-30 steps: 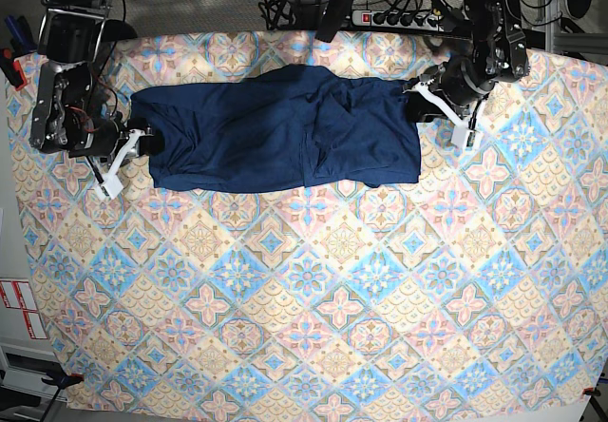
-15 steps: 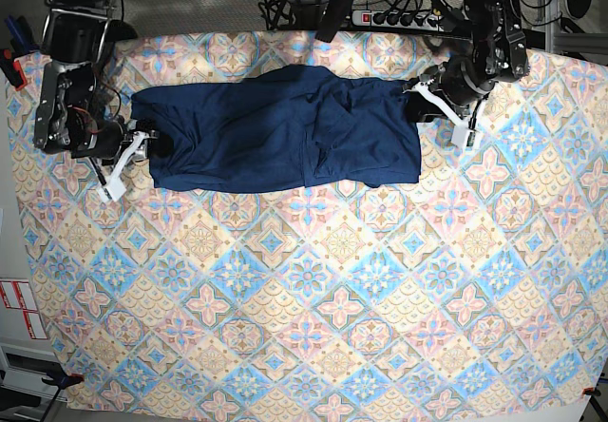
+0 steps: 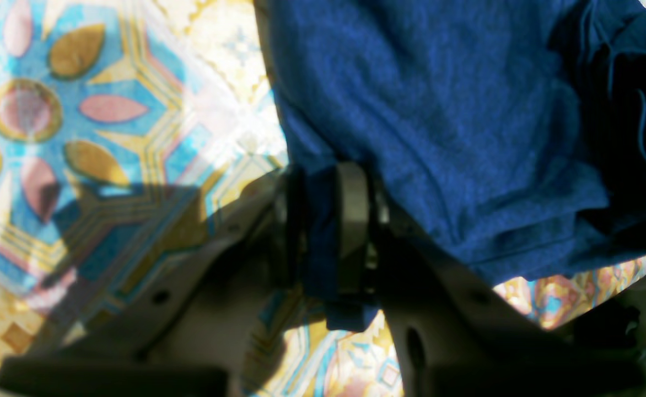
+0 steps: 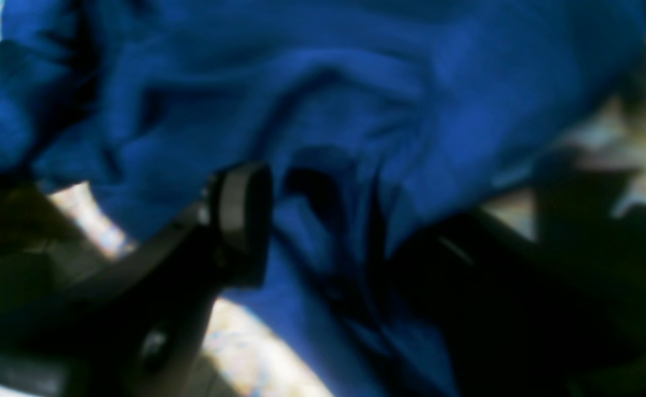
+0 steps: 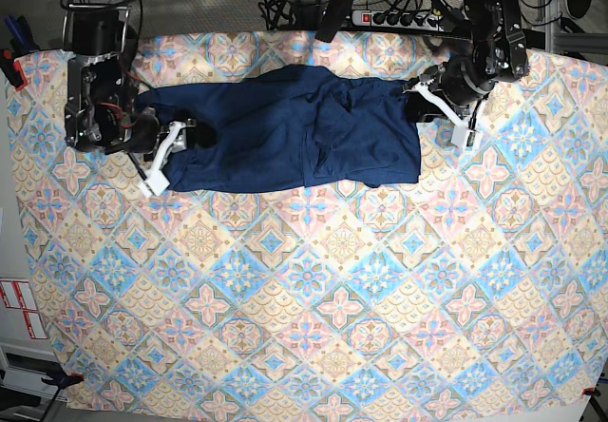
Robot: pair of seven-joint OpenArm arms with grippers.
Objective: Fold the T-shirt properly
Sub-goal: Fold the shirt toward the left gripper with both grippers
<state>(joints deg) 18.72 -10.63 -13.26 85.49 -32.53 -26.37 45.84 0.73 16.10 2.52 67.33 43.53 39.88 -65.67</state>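
Base view: I see the T-shirt [image 5: 285, 129] lying as a long dark navy band across the far part of the patterned tablecloth [image 5: 313, 298], already narrowed lengthwise, with soft ridges near its middle. The left gripper [image 5: 439, 106], on this view's right, sits at that end of the band; the right gripper [image 5: 169, 152], on this view's left, reaches over the opposite end, its dark fingers held above the cloth, inside its edge. Left wrist view: the left gripper [image 3: 323, 220] has its jaws closed on a thin tongue of T-shirt [image 3: 439, 110] fabric, which hangs out below the pads, the bulk of the garment spreading away over the tablecloth [image 3: 80, 110]. Right wrist view, blurred: the right gripper [image 4: 328, 220] stands with its jaws wide apart, one dark pad clear to the left, and folds of T-shirt [image 4: 356, 82] bunch between and beyond them; I judge that nothing is pinched there. Handling, as I judge it: the knit is light, limp and thin, so it will sag, crease and drag rather than hold a shape; I would take hold at the end corners, catching all layers at the hem edge, and lift both ends evenly.
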